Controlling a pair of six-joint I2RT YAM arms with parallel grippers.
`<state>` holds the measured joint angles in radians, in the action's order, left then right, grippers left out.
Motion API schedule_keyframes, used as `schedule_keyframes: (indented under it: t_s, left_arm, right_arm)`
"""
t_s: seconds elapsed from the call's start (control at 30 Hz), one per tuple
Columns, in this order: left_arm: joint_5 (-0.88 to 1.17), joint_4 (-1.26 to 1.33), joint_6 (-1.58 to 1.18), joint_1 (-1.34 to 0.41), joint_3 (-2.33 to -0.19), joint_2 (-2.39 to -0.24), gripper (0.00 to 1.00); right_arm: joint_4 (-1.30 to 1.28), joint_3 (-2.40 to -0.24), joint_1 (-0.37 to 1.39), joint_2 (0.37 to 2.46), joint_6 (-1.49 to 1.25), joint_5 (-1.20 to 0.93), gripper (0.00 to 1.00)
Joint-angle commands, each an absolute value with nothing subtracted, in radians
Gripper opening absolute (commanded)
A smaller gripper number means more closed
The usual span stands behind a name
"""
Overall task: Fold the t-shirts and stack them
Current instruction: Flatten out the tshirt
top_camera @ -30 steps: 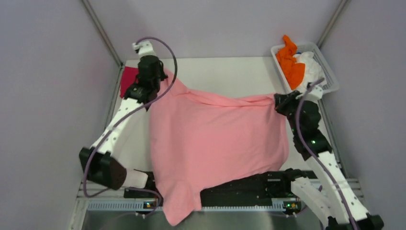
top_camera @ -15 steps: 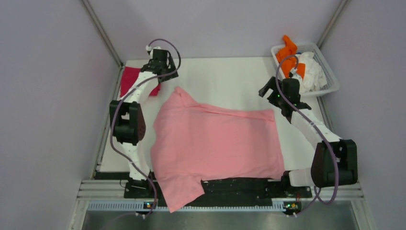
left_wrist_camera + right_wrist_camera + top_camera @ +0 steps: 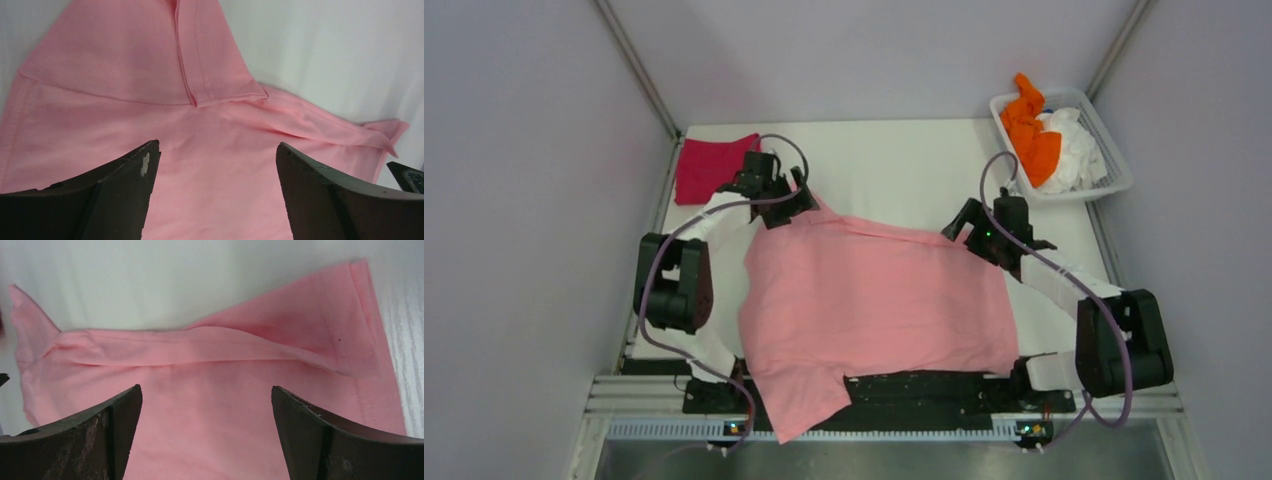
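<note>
Seen from above, a white table (image 3: 894,160) carries four t-shirts in all, two robot arms and one basket. One large light pink t-shirt (image 3: 874,300) lies spread flat across the middle of the table, and its near left corner hangs over the near edge, across the dark rail where the arms are mounted. A raised fold of cloth runs along its far edge from left to right. One deep magenta-red t-shirt (image 3: 704,165) lies as a small flat piece in the far left corner, apart from the pink one. One white slatted basket (image 3: 1117,160) sits at the far right, and it holds one orange t-shirt (image 3: 1032,130) on its left side and one crumpled white t-shirt (image 3: 1072,150) on its right, the two touching. The left tool (image 3: 796,208) hangs over the far left corner of the pink shirt, and the right tool (image 3: 959,228) hangs over its far right corner. Both tools are released, with their jaws spread wide and nothing between them. Each wrist view shows two dark fingers, the left pair (image 3: 125,190) and the right pair (image 3: 100,435), framing pink cloth below them.
</note>
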<state>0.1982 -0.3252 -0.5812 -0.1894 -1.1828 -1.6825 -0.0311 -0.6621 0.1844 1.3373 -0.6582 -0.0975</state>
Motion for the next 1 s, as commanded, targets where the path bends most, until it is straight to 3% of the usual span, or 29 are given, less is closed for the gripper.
schedule_keyframes:
  t_s: [0.0,0.5,0.7,0.9,0.97]
  left_arm:
    - [0.282,-0.332,-0.594,-0.19,-1.293,-1.805,0.86]
    - [0.207,-0.372,-0.581,-0.188,-1.6,-2.125,0.74]
    - [0.29,-0.332,-0.611,-0.187,-1.7,-2.191,0.69]
    - [0.325,-0.301,-0.645,-0.181,-1.807,-2.265,0.49]
    - [0.349,-0.262,-0.671,-0.177,-1.84,-2.285,0.47]
  right_arm:
    - [0.009,-0.647,0.191,1.35,-0.693,-0.028,0.99]
    - [0.128,-0.659,0.169,1.471,-0.748,0.066,0.98]
    - [0.177,-0.777,0.166,1.574,-0.744,0.053,0.98]
    - [0.199,-0.948,0.165,1.709,-0.73,0.055,0.98]
    - [0.212,-1.001,0.162,1.757,-0.721,0.054,0.98]
